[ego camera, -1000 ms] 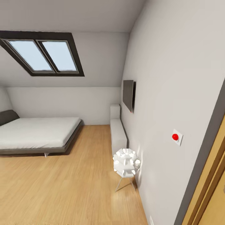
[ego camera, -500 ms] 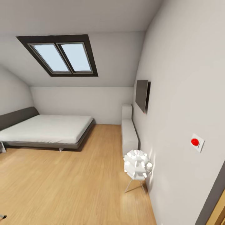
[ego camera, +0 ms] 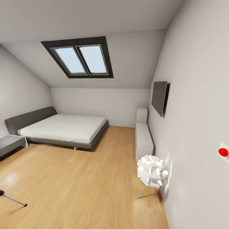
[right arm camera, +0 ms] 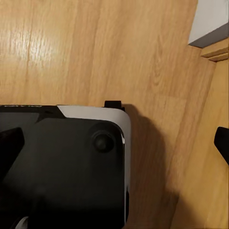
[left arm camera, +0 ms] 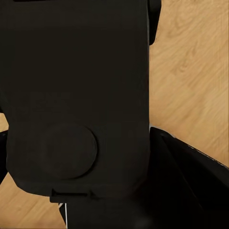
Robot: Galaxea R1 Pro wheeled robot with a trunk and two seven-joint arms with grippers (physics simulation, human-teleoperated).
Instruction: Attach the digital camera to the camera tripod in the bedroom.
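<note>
One thin silver leg with a black foot, part of the camera tripod (ego camera: 14, 200), enters the head view at the lower left on the wood floor; the rest of it is cut off by the picture edge. The digital camera is out of view. In the right wrist view my right gripper (right arm camera: 114, 148) is open, one dark fingertip (right arm camera: 10, 148) at each side edge, above my own black and white base (right arm camera: 62, 167) and the plank floor. The left wrist view looks onto a large black body (left arm camera: 76, 95) close to the lens; I cannot make out the left fingers.
This is the bedroom: a grey bed (ego camera: 63, 128) at the back left, a skylight (ego camera: 81, 58) above it, a low white cabinet (ego camera: 143, 138) and a wall screen (ego camera: 159, 98) on the right wall. A white spiky lamp (ego camera: 152, 171) stands near that wall. A grey side table (ego camera: 11, 143) is at the left.
The head camera has turned left, so bed, skylight and lamp have slid right in the picture. The door frame has left the view; the side table and tripod leg have come in.
</note>
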